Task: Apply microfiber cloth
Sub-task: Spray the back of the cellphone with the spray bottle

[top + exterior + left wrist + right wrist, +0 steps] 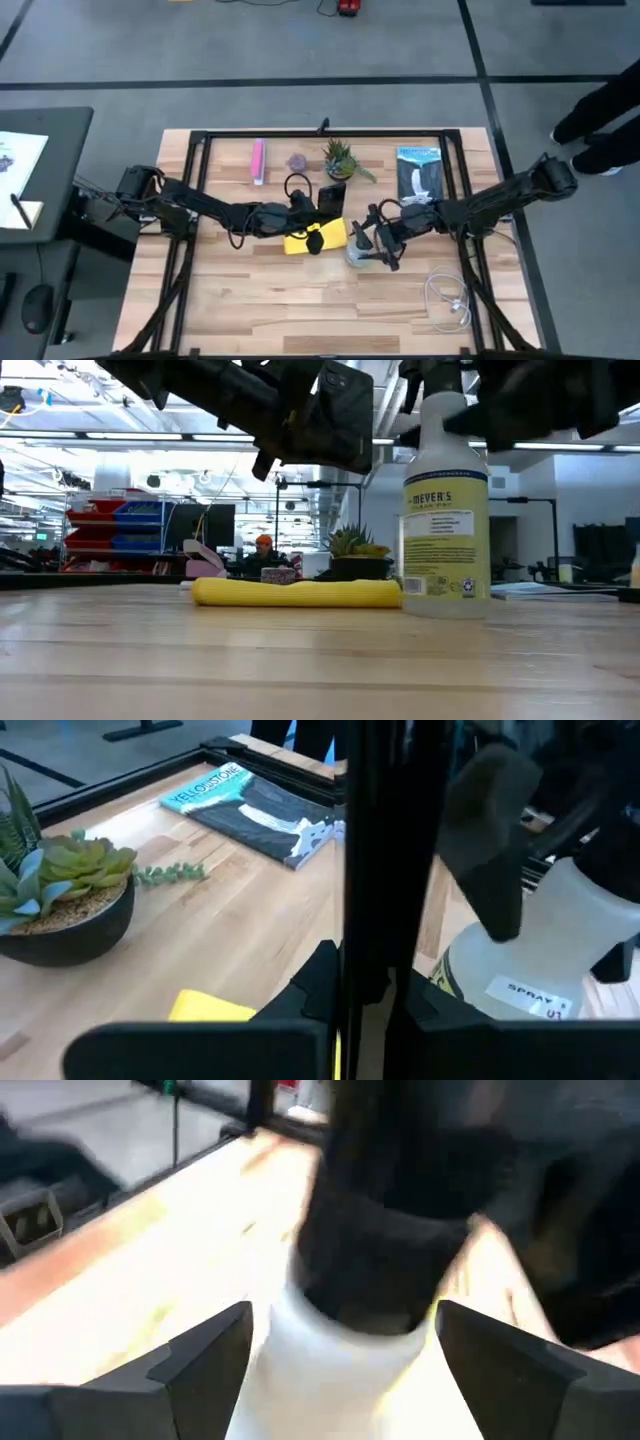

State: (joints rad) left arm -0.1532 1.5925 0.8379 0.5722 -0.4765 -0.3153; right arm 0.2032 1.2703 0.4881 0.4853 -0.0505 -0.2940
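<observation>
Pale wood worktop point(300, 300): left claw point(318, 205) clamps the black phone point(335, 415) above the microfiber cloth point(315, 237); right claw point(372, 240) straddles the spray bottle point(445, 510), grip unclear. Lower phone squarely onto cloth.

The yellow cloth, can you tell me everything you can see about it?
The microfiber cloth is bright yellow, plain and soft-looking. From the low view it lies flat on the wooden table as a long folded roll, just beside the spray bottle. From above, the left hand hangs over it and covers its middle. Whether the hand touches the cloth cannot be told.
</observation>
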